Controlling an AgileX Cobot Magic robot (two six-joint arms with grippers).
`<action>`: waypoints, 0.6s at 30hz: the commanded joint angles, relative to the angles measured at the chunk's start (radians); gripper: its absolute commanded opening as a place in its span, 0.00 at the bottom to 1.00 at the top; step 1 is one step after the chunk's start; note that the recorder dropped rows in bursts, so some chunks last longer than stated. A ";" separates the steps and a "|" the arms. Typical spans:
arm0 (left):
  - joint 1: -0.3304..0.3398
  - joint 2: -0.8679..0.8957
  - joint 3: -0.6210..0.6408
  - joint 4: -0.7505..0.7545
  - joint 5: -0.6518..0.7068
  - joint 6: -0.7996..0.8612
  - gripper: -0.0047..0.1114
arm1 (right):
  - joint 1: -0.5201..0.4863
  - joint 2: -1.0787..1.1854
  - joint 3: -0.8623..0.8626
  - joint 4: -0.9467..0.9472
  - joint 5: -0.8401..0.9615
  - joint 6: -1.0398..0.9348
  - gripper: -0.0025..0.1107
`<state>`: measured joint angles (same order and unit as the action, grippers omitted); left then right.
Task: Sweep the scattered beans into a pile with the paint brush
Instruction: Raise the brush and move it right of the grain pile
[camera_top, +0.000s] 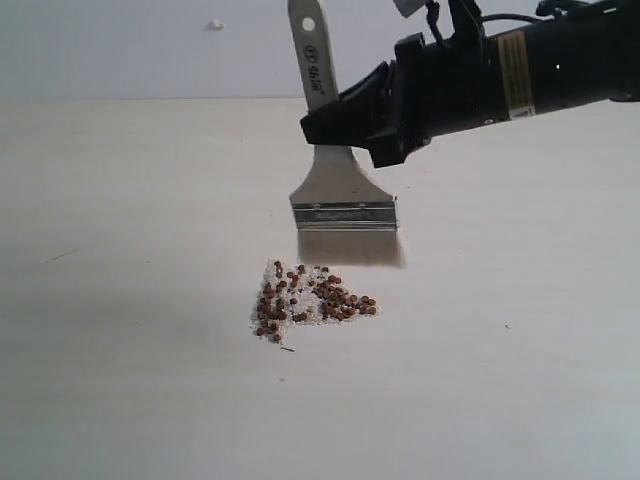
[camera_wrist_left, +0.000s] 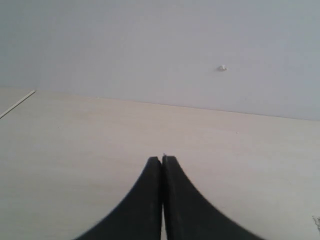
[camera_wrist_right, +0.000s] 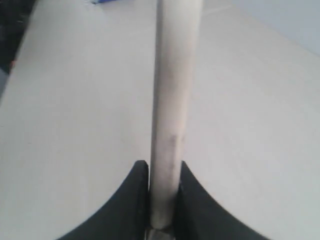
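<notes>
1. Right gripper (camera_top: 335, 118) clamps the brush (camera_top: 345, 195) handle. A slip there would twist the bristles (camera_top: 350, 248).
2. Beans (camera_top: 310, 300) sit piled just before the bristles, and a hard stroke would scatter them.
3. Left gripper (camera_wrist_left: 162, 162) is pressed together and empty.

The black right arm (camera_top: 570, 50) bears a yellow label (camera_top: 515, 72), cables (camera_top: 505, 17) and a tapered black claw (camera_top: 322, 122).

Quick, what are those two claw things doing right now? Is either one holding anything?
Left gripper: closed, holding nothing.
Right gripper: closed on the handle of the paint brush.
</notes>
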<state>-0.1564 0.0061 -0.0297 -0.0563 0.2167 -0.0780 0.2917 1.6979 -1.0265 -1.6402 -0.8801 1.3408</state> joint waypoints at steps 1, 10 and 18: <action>-0.006 -0.006 0.002 -0.008 -0.002 -0.003 0.04 | -0.001 -0.038 0.084 0.151 0.203 -0.071 0.02; -0.006 -0.006 0.002 -0.008 -0.002 -0.003 0.04 | 0.048 -0.122 0.226 0.644 0.631 -0.374 0.02; -0.006 -0.006 0.002 -0.008 -0.002 -0.003 0.04 | 0.194 -0.170 0.241 1.280 0.769 -0.944 0.02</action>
<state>-0.1564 0.0061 -0.0297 -0.0563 0.2167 -0.0780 0.4545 1.5508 -0.7880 -0.5701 -0.1148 0.5731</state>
